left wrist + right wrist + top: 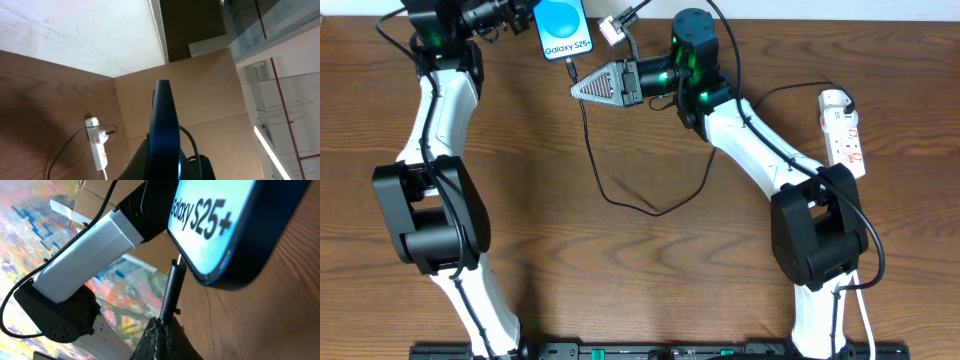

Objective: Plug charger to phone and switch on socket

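OVERHEAD: The left tool [532, 20] grips the Galaxy S25+ phone [563, 28] at the far edge of the wooden counter [650, 290], blue screen facing up. Just beside the phone's lower edge, the right tool [576, 88] points left and is closed on the connector [570, 70] of the black charger cable [620, 200]. The cable runs down from the phone and loops across the middle of the counter. The white power strip [844, 128] lies well apart, along the right edge. Open wood stretches from the cable loop to the near edge, between the two arms.

LEFT WRIST: The phone [165, 125] shows edge-on and upright, rising from the dark left tool [165, 167] clamped on it at the bottom of the frame. The power strip [98, 147] rests on the counter to the lower left, a thin black lead curling at its end. A cardboard panel [210, 85] stands behind.

RIGHT WRIST: The right tool [160, 330] pinches the connector [172, 292], whose tip meets the rounded lower edge of the phone [225, 225]. Whether it is seated cannot be told. The white left arm [95, 245] crosses behind
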`<state>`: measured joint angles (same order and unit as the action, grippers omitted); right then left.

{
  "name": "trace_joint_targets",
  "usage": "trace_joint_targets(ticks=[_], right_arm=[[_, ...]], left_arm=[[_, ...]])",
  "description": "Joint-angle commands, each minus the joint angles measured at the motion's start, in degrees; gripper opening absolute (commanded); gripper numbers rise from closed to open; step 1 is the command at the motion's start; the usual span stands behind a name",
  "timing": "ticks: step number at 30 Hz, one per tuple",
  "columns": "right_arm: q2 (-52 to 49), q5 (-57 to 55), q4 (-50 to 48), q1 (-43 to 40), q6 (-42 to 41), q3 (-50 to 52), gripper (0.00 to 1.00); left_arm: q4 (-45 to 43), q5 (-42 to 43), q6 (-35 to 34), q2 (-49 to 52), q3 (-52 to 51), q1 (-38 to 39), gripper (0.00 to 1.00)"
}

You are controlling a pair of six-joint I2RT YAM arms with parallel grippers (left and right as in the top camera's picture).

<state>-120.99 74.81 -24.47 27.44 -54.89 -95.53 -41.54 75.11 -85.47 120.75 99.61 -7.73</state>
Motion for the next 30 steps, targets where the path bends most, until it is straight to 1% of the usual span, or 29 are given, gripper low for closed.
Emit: trace_joint_targets(ticks=[1,15,30], right_arm=[[1.9,-0.8,-0.2,-1.1,-0.3,-0.7,0.01],[1.9,-1.8,-0.2,-2.1,-0.3,-0.7,0.01],[1.9,-4.0,-0.3,-1.1,0.1,-0.7,0.01]], left_arm=[[-0.5,1.0,0.4,-1.6,0.6,-0.3,0.07],[-0.5,1.6,0.4,-1.6,0.6,-0.3,0.07],[-0.5,2.2,0.4,-1.6,0.6,0.0,0.07]])
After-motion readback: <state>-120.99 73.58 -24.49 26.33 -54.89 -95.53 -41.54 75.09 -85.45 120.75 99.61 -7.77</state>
